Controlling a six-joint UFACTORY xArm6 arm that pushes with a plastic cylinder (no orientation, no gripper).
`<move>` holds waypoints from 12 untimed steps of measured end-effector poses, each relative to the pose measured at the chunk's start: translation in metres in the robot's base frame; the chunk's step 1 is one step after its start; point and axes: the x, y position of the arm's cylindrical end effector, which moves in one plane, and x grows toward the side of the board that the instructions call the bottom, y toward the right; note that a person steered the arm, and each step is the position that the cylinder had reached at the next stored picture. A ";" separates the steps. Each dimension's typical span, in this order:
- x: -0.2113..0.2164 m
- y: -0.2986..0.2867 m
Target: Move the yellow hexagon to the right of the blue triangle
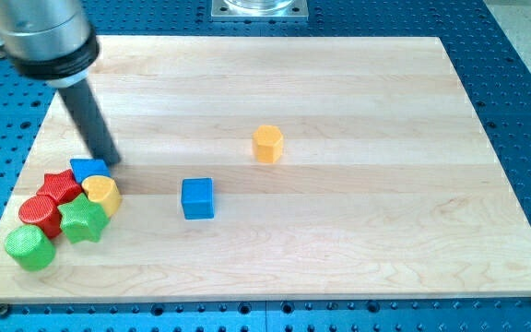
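Observation:
The yellow hexagon stands alone on the wooden board, a little right of centre. The blue triangle lies at the view's left, at the top of a cluster of blocks, partly hidden by them. My tip rests just right of and touching or almost touching the blue triangle's upper right edge. The yellow hexagon is far to the right of my tip.
A blue cube sits below and left of the hexagon. The left cluster holds a red star, a yellow heart, a red cylinder, a green star and a green cylinder. The board's left edge is close by.

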 end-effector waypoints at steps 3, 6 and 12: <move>-0.041 0.239; 0.026 0.128; 0.057 0.111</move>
